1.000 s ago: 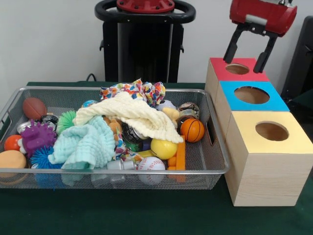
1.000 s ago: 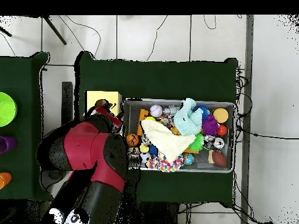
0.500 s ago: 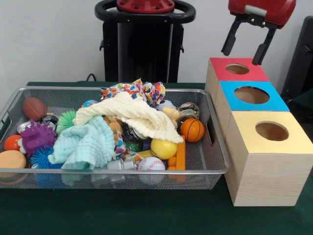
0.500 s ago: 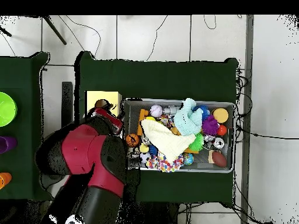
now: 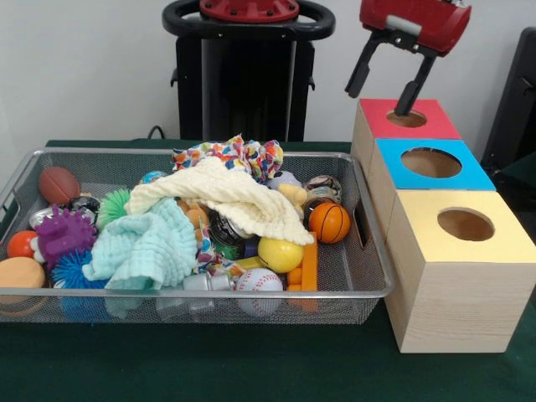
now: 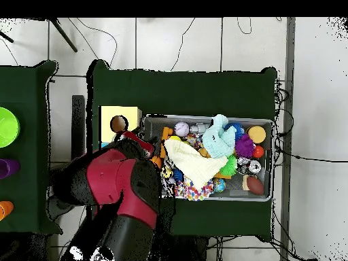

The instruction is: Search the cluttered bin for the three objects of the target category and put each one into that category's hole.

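The silver wire-mesh bin (image 5: 368,295) stands on the green table, heaped with toys and cloths; it also shows in the overhead view (image 6: 207,117). One clear crinkly bottle (image 5: 206,283) lies against the bin's front wall beside a baseball (image 5: 259,280). No other bottle shows; cloths cover much of the heap. My gripper (image 5: 382,90) hangs open and empty high up, one finger in front of the red-topped box's hole in the front view. In the overhead view the red arm (image 6: 122,183) hides the gripper.
Three wooden boxes with round holes stand in a row right of the bin: red top, blue top (image 5: 431,163), yellow top (image 5: 465,224). A cream cloth (image 5: 230,197) and a mint cloth (image 5: 146,247) lie over the toys. An orange basketball (image 5: 330,223) sits near the bin's right wall.
My gripper has moved left in the front view, from above the red box's hole toward the bin's right end. It stays open and empty. Nothing in the bin moved.
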Controlling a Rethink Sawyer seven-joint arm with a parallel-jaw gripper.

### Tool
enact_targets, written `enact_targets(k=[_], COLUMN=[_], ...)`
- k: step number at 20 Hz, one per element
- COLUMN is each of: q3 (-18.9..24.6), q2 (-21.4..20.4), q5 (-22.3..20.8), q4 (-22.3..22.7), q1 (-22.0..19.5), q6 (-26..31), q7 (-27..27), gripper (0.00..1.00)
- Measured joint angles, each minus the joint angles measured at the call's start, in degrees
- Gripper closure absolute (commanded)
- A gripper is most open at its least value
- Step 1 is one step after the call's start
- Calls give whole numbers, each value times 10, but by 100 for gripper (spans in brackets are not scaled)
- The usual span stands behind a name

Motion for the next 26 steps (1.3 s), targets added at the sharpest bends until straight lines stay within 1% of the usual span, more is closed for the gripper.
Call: enact_targets(k=[2, 9, 14, 16, 17, 20, 21, 24, 26], q3=[4, 19, 44, 50, 64, 79, 91, 101, 102], q2=[0, 0, -2, -3, -8, -17, -25, -40, -48], q5=[-6, -50, -86, -92, -102, -108, -112, -117, -118], q4=[4, 7, 8, 8, 8, 9, 10, 11, 12], q1=[-7, -42, -74, -82, -99, -118, -133, -145, -144], q6=[0, -4, -4, -4, -4, -4, -4, -4, -4], q7=[0, 0, 0, 0, 0, 0, 0, 0, 0], gripper=[0, 0, 0, 0, 0, 0, 0, 0, 0])
